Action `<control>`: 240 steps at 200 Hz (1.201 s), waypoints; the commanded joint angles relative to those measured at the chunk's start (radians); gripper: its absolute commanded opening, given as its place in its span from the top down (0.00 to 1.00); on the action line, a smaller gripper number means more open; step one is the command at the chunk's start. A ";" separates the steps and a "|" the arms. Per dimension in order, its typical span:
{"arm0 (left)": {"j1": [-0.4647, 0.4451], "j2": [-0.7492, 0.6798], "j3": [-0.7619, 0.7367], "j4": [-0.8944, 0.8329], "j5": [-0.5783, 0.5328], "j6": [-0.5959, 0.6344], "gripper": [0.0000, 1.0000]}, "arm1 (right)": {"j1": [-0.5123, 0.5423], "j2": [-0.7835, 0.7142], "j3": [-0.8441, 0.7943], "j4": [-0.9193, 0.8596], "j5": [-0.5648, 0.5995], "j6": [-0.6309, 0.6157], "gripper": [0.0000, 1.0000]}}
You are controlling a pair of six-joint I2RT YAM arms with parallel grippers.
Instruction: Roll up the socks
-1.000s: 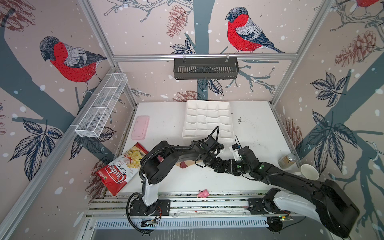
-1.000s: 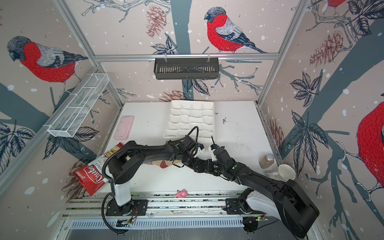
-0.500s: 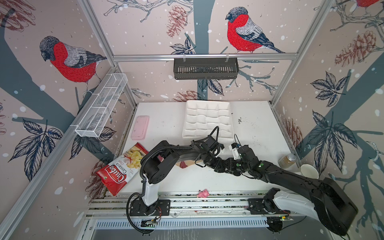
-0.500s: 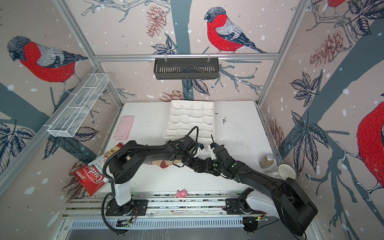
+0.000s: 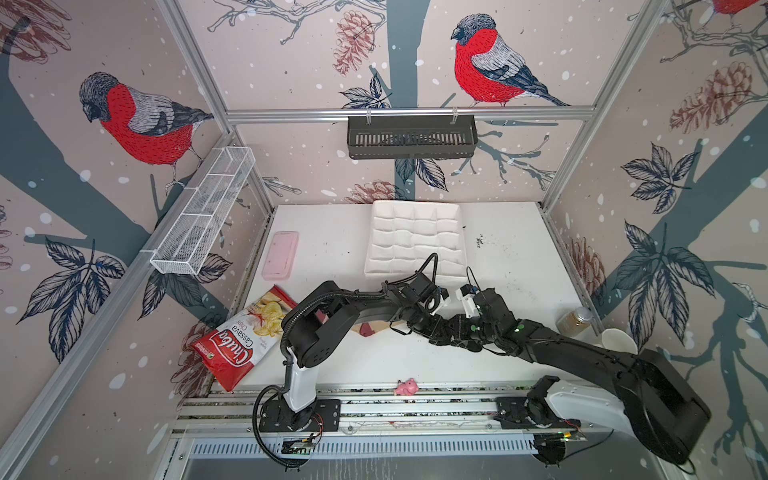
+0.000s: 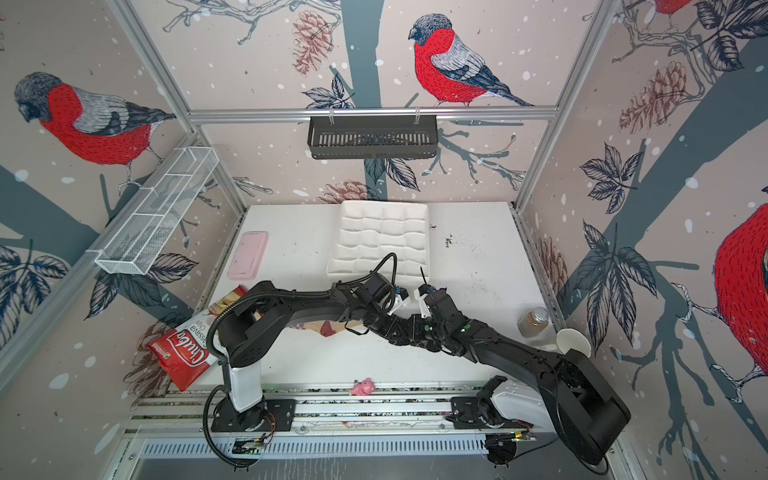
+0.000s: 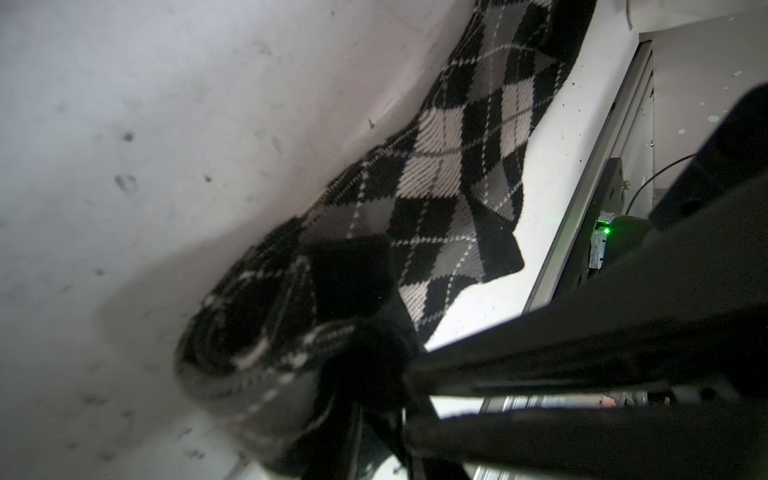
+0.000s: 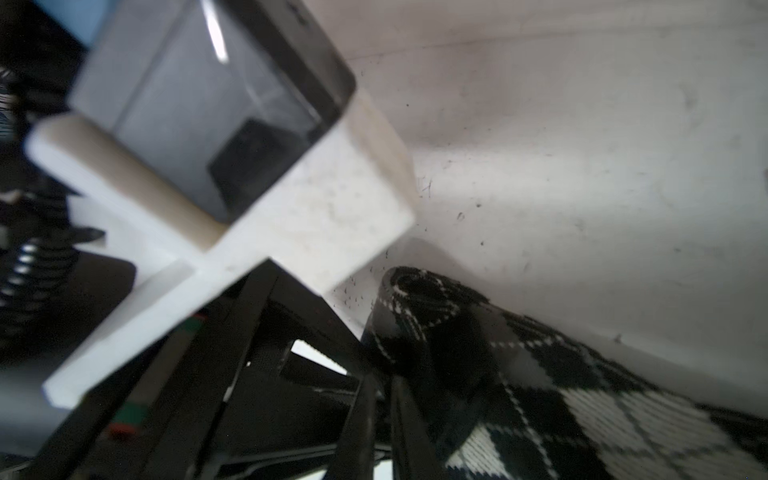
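The black-grey-white argyle sock [image 7: 449, 174] lies along the white table [image 5: 332, 249], its near end wound into a loose roll [image 7: 249, 332]. My left gripper [image 7: 365, 374] is part open around that rolled end. In the right wrist view the same sock [image 8: 540, 395] rises to a curled tip, and my right gripper [image 8: 384, 415] has its thin fingers pinched almost together on the roll's edge. In both top views the two grippers meet low over the table's middle [image 5: 444, 332] [image 6: 407, 332] and cover the argyle sock. The tan sock with maroon [image 5: 365, 328] [image 6: 328, 328] shows from under the left arm.
A red-and-white chips bag [image 5: 245, 336] hangs over the table's left edge, with a pink case [image 5: 280, 254] behind it. A white compartment tray [image 5: 415, 237] sits at the back. A jar [image 5: 575, 320] and a white cup [image 5: 619, 340] stand at the right edge. A pink toy [image 5: 406, 387] lies at the front rail.
The right gripper's fingers have drawn closer together and the right arm has crept slightly left. The left arm has stayed where it was.
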 commanded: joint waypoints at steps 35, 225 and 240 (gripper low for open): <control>0.002 -0.002 -0.003 0.001 0.007 0.009 0.78 | 0.001 0.058 0.004 0.007 0.007 -0.009 0.89; 0.110 -0.102 -0.098 0.071 0.036 -0.002 0.71 | -0.021 0.129 0.007 -0.007 0.042 -0.039 0.90; 0.111 -0.090 -0.098 0.071 0.038 0.001 0.71 | -0.022 0.125 0.008 -0.008 0.040 -0.040 0.90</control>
